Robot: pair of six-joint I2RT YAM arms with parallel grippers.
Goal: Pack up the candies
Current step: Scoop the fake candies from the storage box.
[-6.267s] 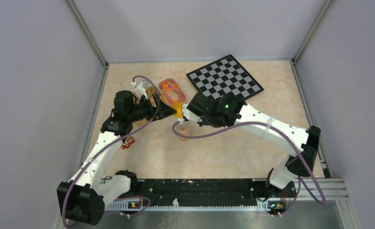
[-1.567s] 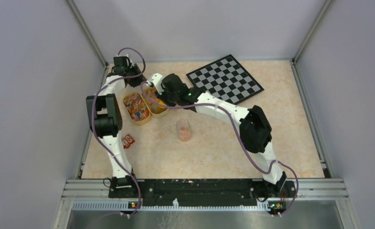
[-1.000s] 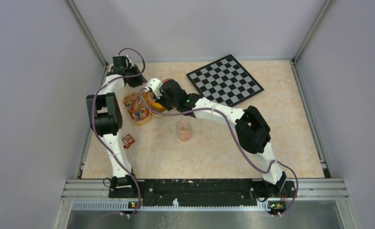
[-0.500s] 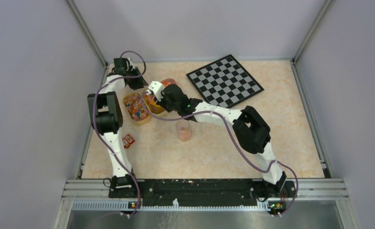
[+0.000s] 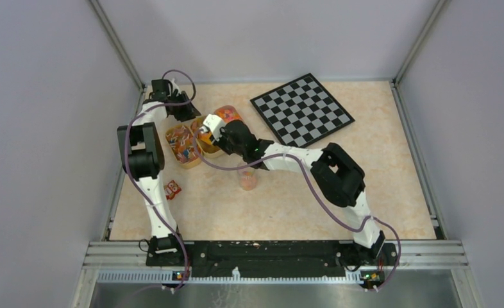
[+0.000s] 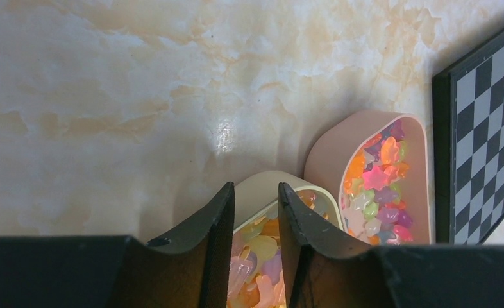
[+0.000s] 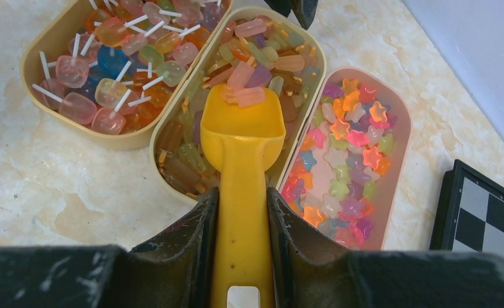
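Observation:
The candies lie in three trays side by side: lollipops in a tan tray (image 7: pixel 28 64), rod sweets (image 7: pixel 262 48) in a cream tray (image 7: pixel 154 140), and stars in a pink tray (image 7: pixel 400 147). My right gripper (image 7: pixel 242 196) is shut on the handle of a yellow scoop (image 7: pixel 243 128). The scoop's bowl holds a few pink sweets (image 7: pixel 243 95) and hangs over the cream tray. My left gripper (image 6: pixel 254 192) straddles that tray's far end wall (image 6: pixel 262 186), one finger outside and one inside, gripping it. A small clear jar (image 5: pixel 247 176) with some sweets stands nearer the arm bases.
A chessboard (image 5: pixel 302 107) lies at the back right, close beside the pink tray (image 5: pixel 227 114). A red packet (image 5: pixel 170 190) lies near the left edge. Grey walls close the table on the left, back and right.
My right gripper has brought the scoop over the cream tray, now carrying a few sweets. The left gripper has come to the tray's far end.

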